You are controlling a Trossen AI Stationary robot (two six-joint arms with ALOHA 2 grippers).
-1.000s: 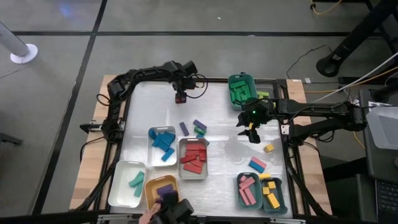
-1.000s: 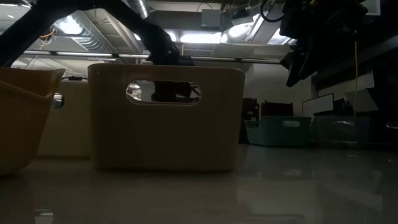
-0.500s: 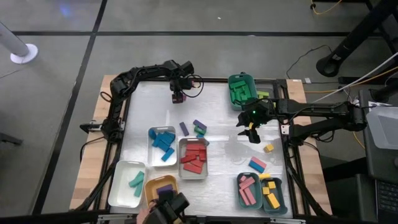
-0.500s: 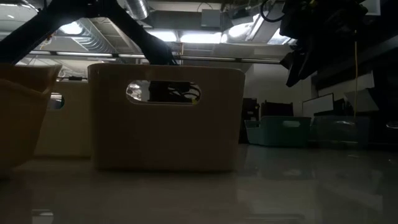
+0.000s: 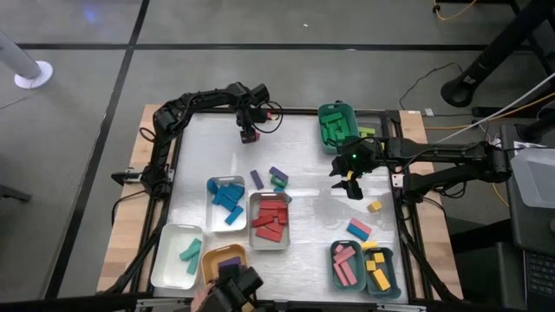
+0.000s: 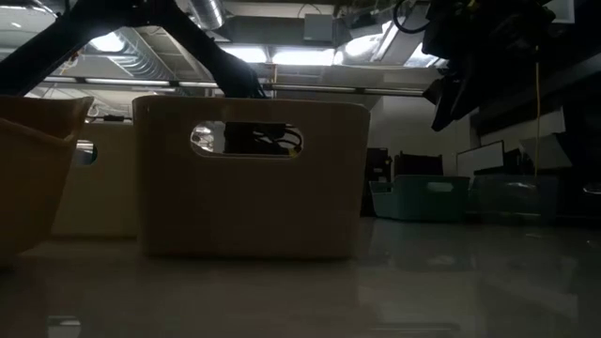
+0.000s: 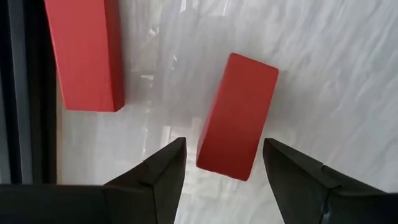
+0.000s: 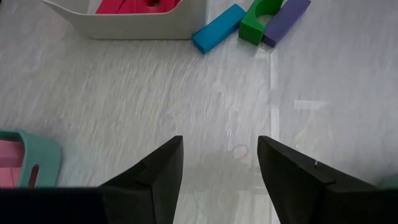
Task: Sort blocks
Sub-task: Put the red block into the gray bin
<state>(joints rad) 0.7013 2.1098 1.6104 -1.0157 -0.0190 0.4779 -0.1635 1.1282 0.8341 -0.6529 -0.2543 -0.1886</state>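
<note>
grey tray (image 5: 252, 227) mid-tabletop holds red blocks (image 5: 271, 219); green bin (image 5: 329, 113) at far edge holds green blocks (image 5: 338, 130). left claw (image 7: 224, 163) spread around a red block (image 7: 237, 116); right claw (image 8: 219, 155) spread, empty.

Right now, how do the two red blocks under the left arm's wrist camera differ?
The tilted red block lies between the open jaws of the left gripper; the edge red block lies outside them. The tilted one sits on open table; the edge one lies alongside the table's dark frame, partly out of view. Both are red bars lying flat.
</note>
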